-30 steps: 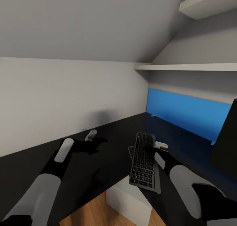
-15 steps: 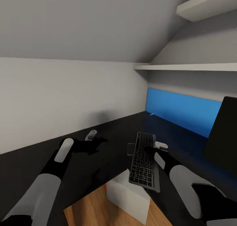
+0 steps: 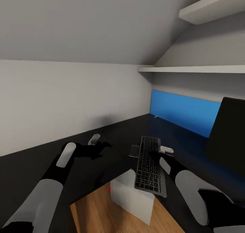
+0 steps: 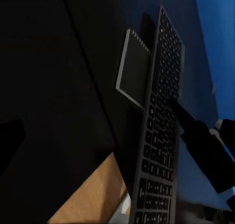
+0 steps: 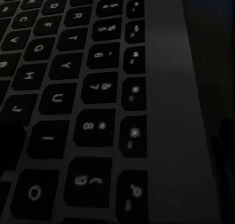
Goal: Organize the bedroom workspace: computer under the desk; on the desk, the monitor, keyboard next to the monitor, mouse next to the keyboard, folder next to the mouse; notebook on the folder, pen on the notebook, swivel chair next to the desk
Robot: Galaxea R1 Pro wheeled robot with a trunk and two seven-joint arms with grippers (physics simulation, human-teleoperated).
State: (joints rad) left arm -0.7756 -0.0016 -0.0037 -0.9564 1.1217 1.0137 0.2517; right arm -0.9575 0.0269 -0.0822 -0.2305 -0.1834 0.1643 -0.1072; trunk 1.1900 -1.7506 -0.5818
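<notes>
Right gripper (image 3: 160, 154) is clamping the keyboard (image 3: 148, 165) above the desk (image 3: 102, 168), keyboard-placing step; next it needs setting beside the monitor (image 3: 226, 134); left gripper (image 3: 96, 141) state unclear.

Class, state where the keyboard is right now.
In the head view the keyboard is at centre-right, held in the right tool over the black desk's inner corner, left of the monitor.

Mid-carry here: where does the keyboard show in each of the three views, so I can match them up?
Head view: keyboard at lower centre, right claw on its right edge.
Left wrist view: keyboard runs lengthwise right of centre.
Right wrist view: close-up keys.
Shared landmark: black desk.
</notes>
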